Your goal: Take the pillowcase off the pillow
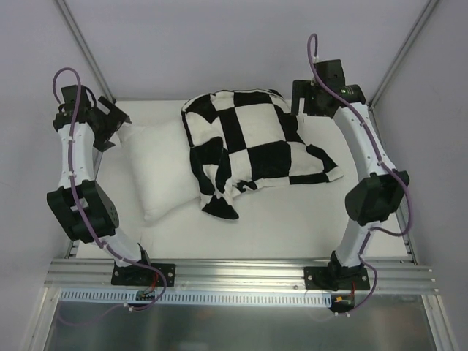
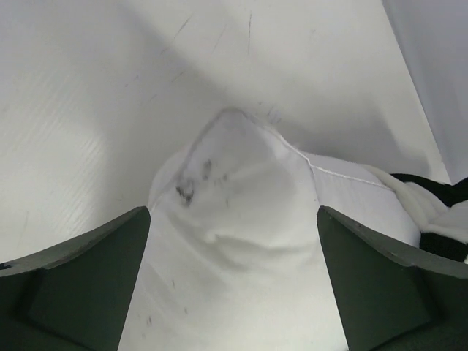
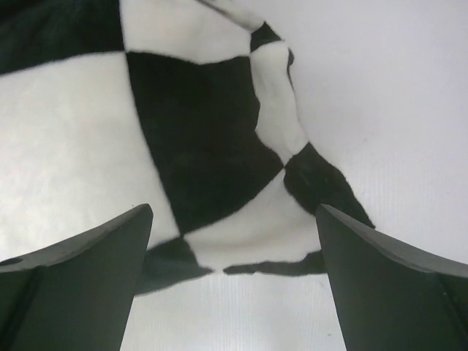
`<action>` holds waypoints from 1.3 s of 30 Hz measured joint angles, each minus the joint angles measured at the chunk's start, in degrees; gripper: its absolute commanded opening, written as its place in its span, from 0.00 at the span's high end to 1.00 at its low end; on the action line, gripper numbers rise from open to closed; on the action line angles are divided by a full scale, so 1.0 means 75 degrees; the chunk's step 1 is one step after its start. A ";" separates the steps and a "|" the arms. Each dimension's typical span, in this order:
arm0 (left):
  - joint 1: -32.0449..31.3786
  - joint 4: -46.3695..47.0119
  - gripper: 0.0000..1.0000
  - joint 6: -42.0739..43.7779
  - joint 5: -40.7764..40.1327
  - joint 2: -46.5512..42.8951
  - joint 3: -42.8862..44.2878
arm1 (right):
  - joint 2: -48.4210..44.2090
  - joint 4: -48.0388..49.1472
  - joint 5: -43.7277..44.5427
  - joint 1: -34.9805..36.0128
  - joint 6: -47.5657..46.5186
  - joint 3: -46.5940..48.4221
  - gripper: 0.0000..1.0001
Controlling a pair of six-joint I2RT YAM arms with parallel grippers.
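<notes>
The plain white pillow [image 1: 157,172] lies on the left of the table, with its right part hidden under or inside the pillowcase. The black and cream checkered pillowcase [image 1: 256,142] lies crumpled in the middle and overlaps the pillow. My left gripper [image 1: 112,123] is open and hovers over the pillow's far left corner [image 2: 238,183], which sits between the fingers untouched. My right gripper [image 1: 301,104] is open and empty above the pillowcase's far right edge [image 3: 197,131]. A bit of the pillowcase [image 2: 442,219] also shows at the right of the left wrist view.
The white table [image 1: 292,227] is bounded by grey walls at the back and sides. Metal frame posts [image 1: 84,47] stand at both back corners. An aluminium rail [image 1: 241,274] carrying the arm bases runs along the near edge.
</notes>
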 measured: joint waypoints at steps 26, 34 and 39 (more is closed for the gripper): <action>-0.3654 0.0519 1.00 0.0950 -0.2302 -0.0361 -0.1953 | -0.0979 0.2259 -0.1958 0.0344 0.0446 -0.4785 0.99; -0.3311 0.1070 1.00 0.0321 -0.1953 -0.1087 -0.2530 | -0.2398 0.2760 -0.1102 -0.0122 0.1052 -0.6076 0.99; -0.2200 0.0921 1.00 0.0219 -0.0950 -0.2276 -0.2938 | -0.3885 0.2943 -0.0589 -0.0976 0.1807 -0.7155 0.99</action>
